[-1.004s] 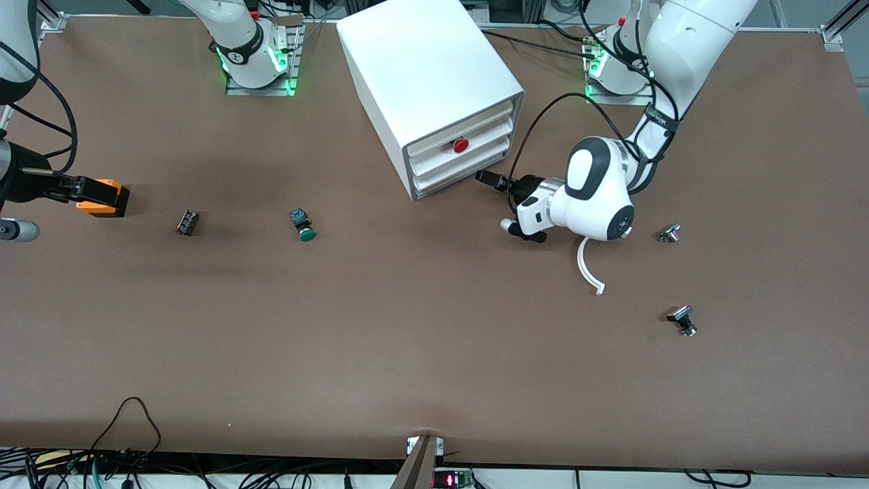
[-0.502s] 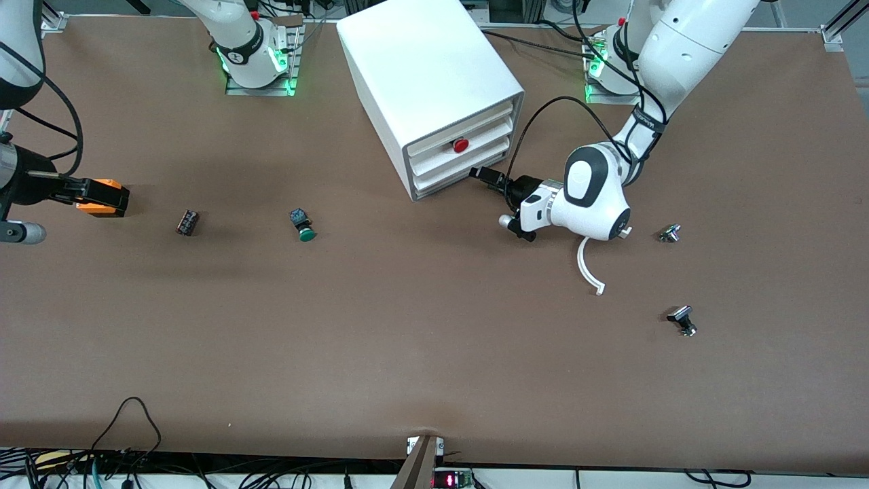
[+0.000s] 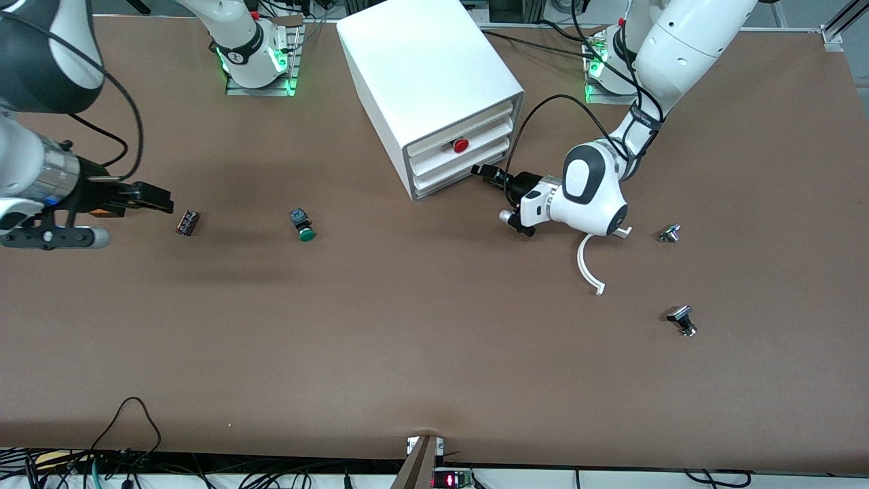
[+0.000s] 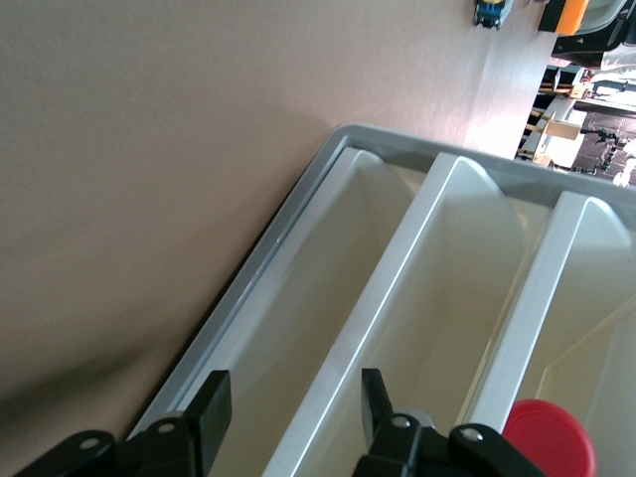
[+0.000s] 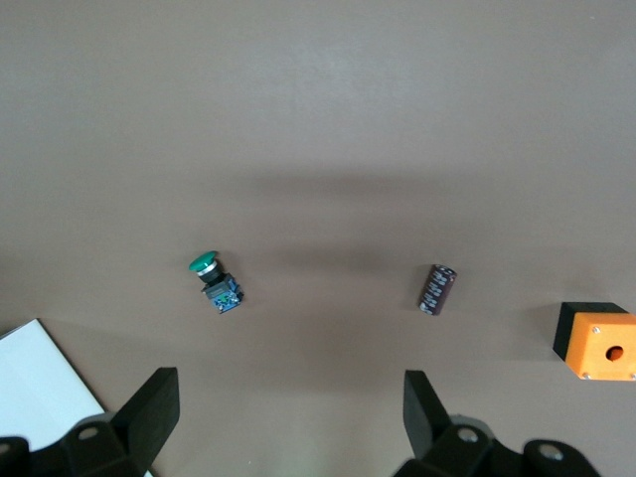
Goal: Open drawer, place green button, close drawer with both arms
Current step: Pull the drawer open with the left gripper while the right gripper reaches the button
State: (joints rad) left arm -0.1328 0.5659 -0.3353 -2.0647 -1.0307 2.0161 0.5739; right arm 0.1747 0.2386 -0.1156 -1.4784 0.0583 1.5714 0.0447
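The drawer (image 3: 456, 178) is the lowest one of the white cabinet (image 3: 428, 75), and I see it pushed in, flush with the two drawers above it. My left end effector (image 3: 483, 170) is right at the front of this drawer, at the corner toward the left arm's end of the surface (image 3: 434, 353). In the left wrist view its fingers (image 4: 211, 407) stand apart, one at the grey frame edge and one by the divider above the drawer (image 4: 298, 338), and they grasp nothing that I can see. The red knob (image 4: 545, 437) of the middle drawer is just beside the second finger.

The button (image 3: 303, 225) lies on the surface, well apart from both end effectors, nearer to the front camera than the cabinet. Its green cap points toward the front camera.

My right end effector (image 3: 159, 204) hovers over the surface with the fingers wide and released. A small dark cylinder (image 3: 188, 223) lies just beside its tips, between it and the button. In the right wrist view I see also the orange box (image 5: 596, 343) beside the cylinder (image 5: 437, 289), and the button (image 5: 215, 282) farther along.
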